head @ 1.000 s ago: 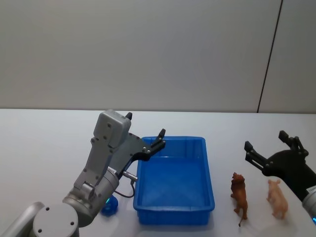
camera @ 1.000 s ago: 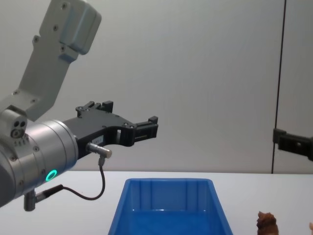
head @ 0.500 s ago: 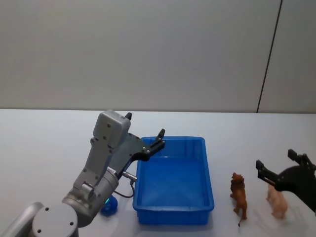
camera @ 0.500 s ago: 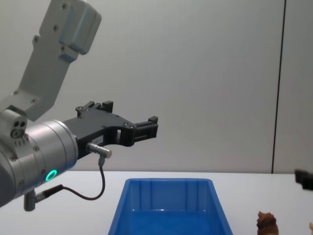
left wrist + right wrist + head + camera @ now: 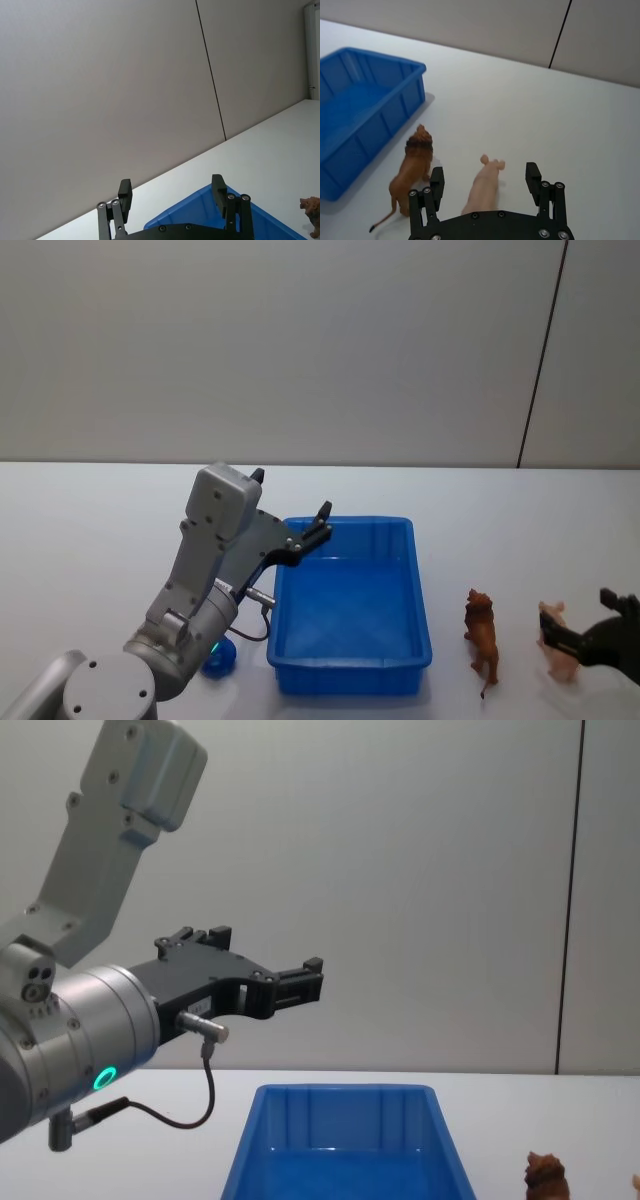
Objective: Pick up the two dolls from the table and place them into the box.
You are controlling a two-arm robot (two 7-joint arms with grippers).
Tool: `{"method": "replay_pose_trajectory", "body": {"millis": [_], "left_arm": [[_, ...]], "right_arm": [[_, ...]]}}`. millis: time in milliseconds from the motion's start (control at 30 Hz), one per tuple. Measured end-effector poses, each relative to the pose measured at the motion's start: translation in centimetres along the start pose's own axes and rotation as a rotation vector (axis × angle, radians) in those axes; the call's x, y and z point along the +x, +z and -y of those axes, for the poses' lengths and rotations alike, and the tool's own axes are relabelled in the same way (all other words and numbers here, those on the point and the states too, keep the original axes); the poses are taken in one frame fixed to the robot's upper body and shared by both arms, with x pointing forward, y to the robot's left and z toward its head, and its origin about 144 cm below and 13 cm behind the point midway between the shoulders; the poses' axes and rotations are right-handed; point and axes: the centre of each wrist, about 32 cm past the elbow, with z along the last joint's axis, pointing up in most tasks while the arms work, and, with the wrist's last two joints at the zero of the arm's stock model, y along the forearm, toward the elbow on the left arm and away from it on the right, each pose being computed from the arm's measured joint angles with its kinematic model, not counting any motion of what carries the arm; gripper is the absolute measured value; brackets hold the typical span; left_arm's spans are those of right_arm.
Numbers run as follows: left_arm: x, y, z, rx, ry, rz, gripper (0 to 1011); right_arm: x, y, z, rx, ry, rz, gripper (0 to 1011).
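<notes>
Pale pink pig (image 5: 482, 192) seen under the empty, wide-open right gripper (image 5: 485, 174).
Maned brown lion (image 5: 412, 167) was stood beside it; left gripper (image 5: 171, 186) was open, empty.

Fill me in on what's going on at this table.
The right gripper, open, is still above the pink doll, which stands beside the brown doll on the table. The left gripper hangs open above the left side of the blue box. No doll is in the box yet.

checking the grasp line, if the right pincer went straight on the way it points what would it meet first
Probably the pale pink doll, lined up between the open fingers of the right pincer; the brown doll stands aside.
</notes>
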Motion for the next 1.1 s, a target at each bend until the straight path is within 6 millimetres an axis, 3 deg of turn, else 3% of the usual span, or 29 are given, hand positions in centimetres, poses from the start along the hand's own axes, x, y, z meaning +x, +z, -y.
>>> {"method": "replay_pose_trajectory", "body": {"millis": [733,1000,1100], "left_arm": [[0.0,0.0,0.0,0.000,0.000,0.000,1001],[0.0,0.0,0.0,0.000,0.000,0.000,1001],[0.0,0.0,0.0,0.000,0.000,0.000,1001]], "right_arm": [[0.5,-2.2,-1.4,-0.146,0.031,-0.014,993],[0.4,-2.4,-1.8,-0.165,0.051,-0.033,821],[0.3,-2.5,-2.0,-0.170,0.058,-0.041,708]]}}
